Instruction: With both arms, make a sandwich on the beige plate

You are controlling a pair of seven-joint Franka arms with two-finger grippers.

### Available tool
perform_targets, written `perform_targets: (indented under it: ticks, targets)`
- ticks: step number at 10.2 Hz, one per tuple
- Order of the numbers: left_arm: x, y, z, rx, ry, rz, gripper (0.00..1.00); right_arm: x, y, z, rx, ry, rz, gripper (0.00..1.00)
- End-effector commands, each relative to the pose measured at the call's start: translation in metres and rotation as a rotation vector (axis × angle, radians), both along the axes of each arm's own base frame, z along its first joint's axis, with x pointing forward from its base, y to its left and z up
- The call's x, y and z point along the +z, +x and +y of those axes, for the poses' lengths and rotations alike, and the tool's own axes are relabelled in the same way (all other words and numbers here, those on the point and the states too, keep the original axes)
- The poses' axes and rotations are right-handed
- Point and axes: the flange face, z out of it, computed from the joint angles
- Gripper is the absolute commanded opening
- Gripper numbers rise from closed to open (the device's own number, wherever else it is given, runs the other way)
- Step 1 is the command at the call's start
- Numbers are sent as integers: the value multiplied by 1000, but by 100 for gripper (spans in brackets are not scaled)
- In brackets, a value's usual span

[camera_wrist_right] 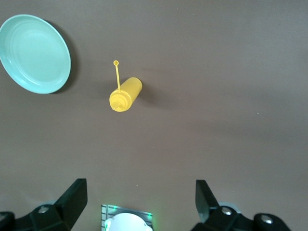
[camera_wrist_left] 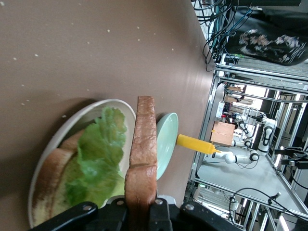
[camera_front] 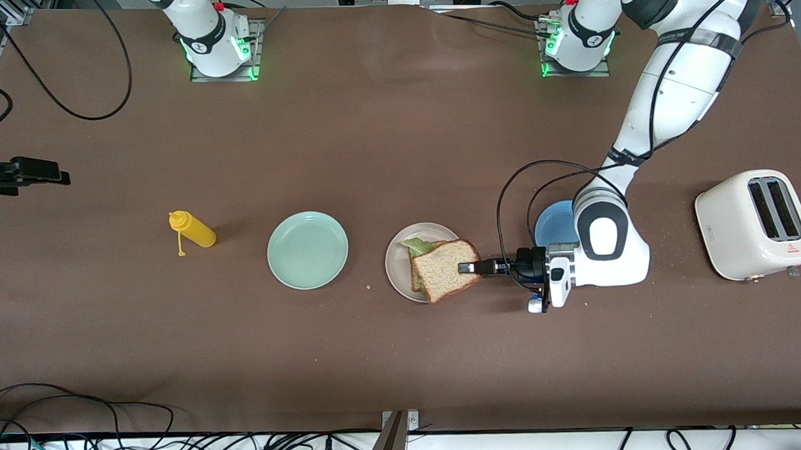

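The left gripper (camera_front: 470, 268) pinches the top bread slice (camera_front: 447, 270) by one edge, over the beige plate (camera_front: 398, 265), where the lettuce leaf (camera_wrist_left: 98, 163) covers the bottom slice (camera_wrist_left: 48, 175). To finish well, I'd square the held slice over the lower one, level it, bring it down until it touches, then let go. It seems tilted, its long axis running toward the right arm's end. The right gripper (camera_wrist_right: 139, 195) waits spread wide off to the side of the yellow bottle (camera_front: 193, 230).

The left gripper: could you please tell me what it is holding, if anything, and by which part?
The left gripper is shut on the top bread slice, pinching its crust edge, over the lettuce on the beige plate.
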Motion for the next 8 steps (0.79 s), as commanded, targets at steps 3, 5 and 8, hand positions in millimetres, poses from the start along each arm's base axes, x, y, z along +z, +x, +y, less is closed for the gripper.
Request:
perform_targets:
  ticks: [3,5,8]
  targets:
    - [-8,-7,-12,17,-9,-33,0,-13,-53,15,-45,-45,-120,100]
    - [-9,-8,-18,23,8,-41,0,-10,-46,29,-66,-114,-154,100]
    - [-13,-8,-12,25,59,-68,100,-12,-30,32,-146,-108,-189,100]
